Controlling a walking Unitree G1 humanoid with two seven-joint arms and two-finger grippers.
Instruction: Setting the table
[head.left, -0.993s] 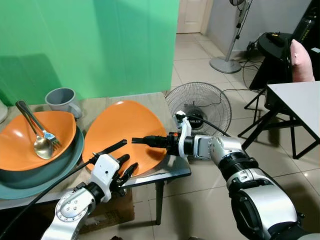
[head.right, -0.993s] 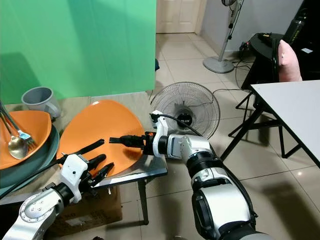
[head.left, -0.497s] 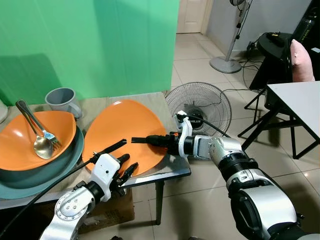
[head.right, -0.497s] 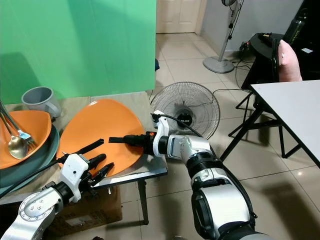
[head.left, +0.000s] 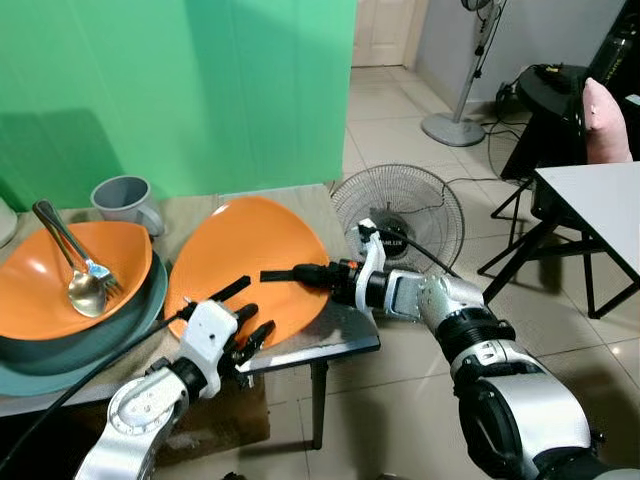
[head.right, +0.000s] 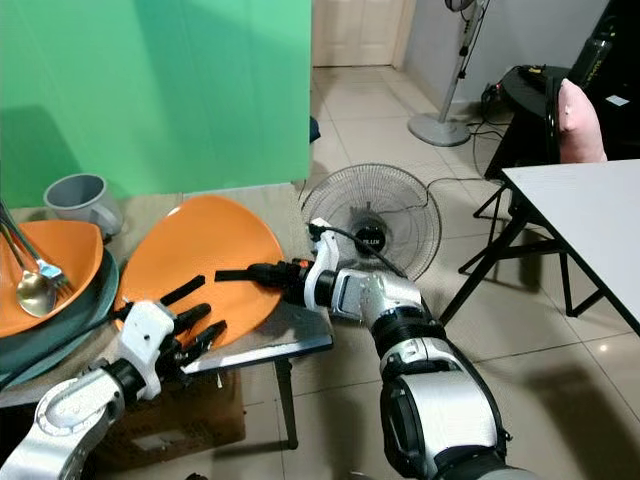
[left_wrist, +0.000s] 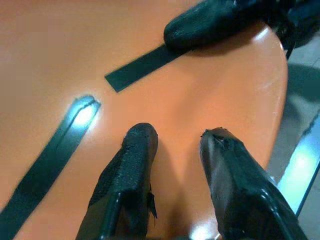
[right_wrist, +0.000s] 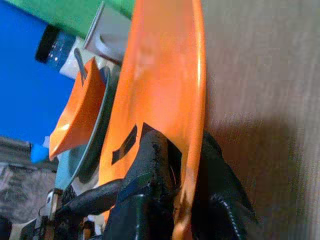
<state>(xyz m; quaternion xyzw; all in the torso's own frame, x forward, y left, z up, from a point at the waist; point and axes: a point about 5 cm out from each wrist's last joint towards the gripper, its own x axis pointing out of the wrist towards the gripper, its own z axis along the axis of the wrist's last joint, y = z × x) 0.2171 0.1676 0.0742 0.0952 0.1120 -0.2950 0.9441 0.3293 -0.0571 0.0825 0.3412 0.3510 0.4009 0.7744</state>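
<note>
A big orange plate lies on the low table, its right side slightly raised. My right gripper reaches in from the right and is shut on the plate's right rim, one finger lying across the top and the other underneath. At the plate's near left edge my left gripper is open. Its two fingers hover over the orange surface with nothing between them.
On the table's left an orange bowl holding a spoon and a fork sits on a stack of teal plates. A grey mug stands behind. A floor fan is beside the table's right end, and a white table stands further right.
My right gripper has pushed a little further left with the plate's rim. The left gripper has risen slightly toward the plate.
</note>
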